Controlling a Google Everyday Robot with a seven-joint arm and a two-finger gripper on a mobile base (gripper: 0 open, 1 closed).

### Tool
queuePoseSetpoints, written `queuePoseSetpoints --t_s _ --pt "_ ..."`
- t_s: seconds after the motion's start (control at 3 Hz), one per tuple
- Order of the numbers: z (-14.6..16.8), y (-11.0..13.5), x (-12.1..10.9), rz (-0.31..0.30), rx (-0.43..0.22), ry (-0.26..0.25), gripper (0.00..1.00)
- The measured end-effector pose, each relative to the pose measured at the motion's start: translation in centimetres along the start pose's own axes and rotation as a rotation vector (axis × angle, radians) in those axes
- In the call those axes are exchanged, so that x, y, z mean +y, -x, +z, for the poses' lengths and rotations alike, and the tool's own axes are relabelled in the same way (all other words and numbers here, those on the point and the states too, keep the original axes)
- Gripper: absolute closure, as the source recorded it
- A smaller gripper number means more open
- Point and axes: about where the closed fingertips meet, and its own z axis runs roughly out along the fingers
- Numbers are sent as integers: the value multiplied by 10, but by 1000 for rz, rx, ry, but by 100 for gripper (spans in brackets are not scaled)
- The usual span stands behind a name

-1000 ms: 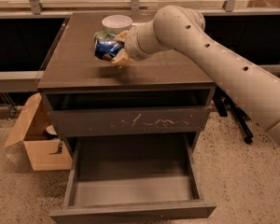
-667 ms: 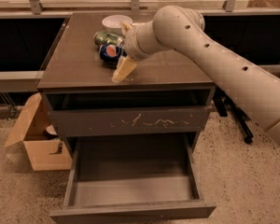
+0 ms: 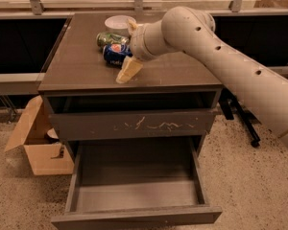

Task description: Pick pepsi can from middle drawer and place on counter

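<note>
The pepsi can [image 3: 115,54] lies on its side on the counter [image 3: 77,66], blue with its round logo facing up. My gripper [image 3: 125,51] is open just right of the can: one pale finger [image 3: 128,70] slants down in front of it and the other [image 3: 132,26] points up behind it. The can rests on the slab and the fingers stand spread apart from it. The middle drawer [image 3: 134,217] is pulled out low in front, its grey floor bare.
A green-silver can [image 3: 109,38] lies just behind the pepsi can, and a white bowl [image 3: 118,22] sits behind that. A shut drawer front with pale scratches [image 3: 134,124] is above the open drawer. A cardboard box [image 3: 36,143] stands on the floor to the left.
The gripper carried the pepsi can above the counter, lowered it beside the green can and opened. The can now lies on the counter, free of the fingers.
</note>
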Motion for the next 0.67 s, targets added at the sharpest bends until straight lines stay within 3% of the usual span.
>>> queuePoseSetpoints --t_s 0.67 --pt "-87 -2 -35 45 -90 -219 0"
